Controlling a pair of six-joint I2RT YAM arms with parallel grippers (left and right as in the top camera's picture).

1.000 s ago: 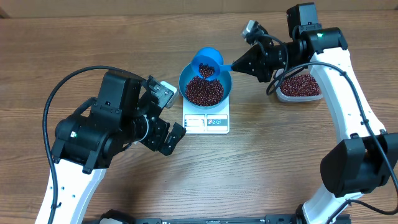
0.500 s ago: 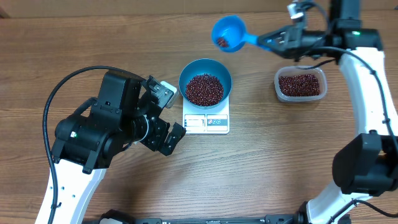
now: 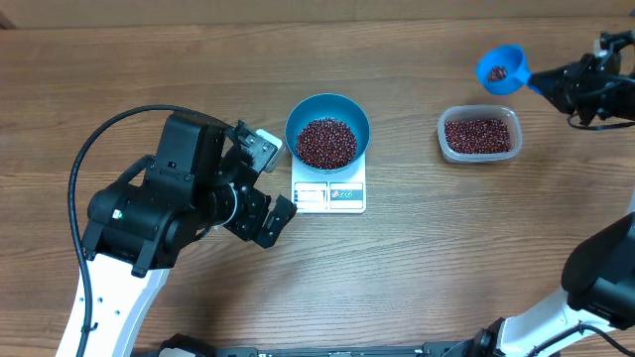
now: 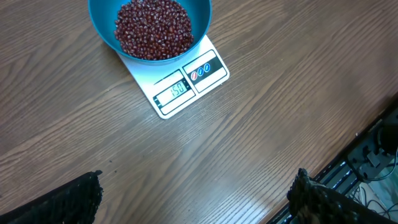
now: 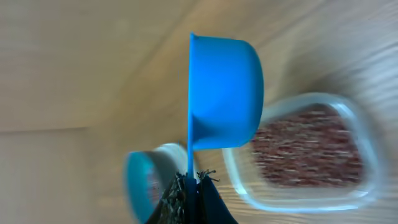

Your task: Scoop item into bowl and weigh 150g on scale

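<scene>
Near the middle of the table [image 3: 198, 59] you have the bright blue bowl [image 3: 292, 127] sitting on the white scale [image 3: 329, 196]. It covers the scale's back part, so only the front strip at 6 o'clock shows. A heap of dark red-brown beans [image 3: 325, 143] hides the bowl's bottom. In the left wrist view the scale's display [image 4: 172, 93] appears to read 150, though the digits are small. Your left gripper [image 4: 198, 186] hangs at about 8 o'clock from the scale, its jaws spread wide and grasping nothing, clear of both bowl and scale. At 3 o'clock from the bowl, well apart from it, stands the clear tub [image 3: 444, 134] with more of the same beans in it. Your right gripper [image 3: 549, 83] is at roughly 1 o'clock from the tub, near the table's right edge, clenched on the handle of the small blue scoop [image 3: 501, 69]. The scoop's cup points toward 9 o'clock, away from the arm, and a few beans lie inside it. In the right wrist view the scoop shows side-on and sharp, with the tub at 4 o'clock from it and the bowl a smear at 7 o'clock.
</scene>
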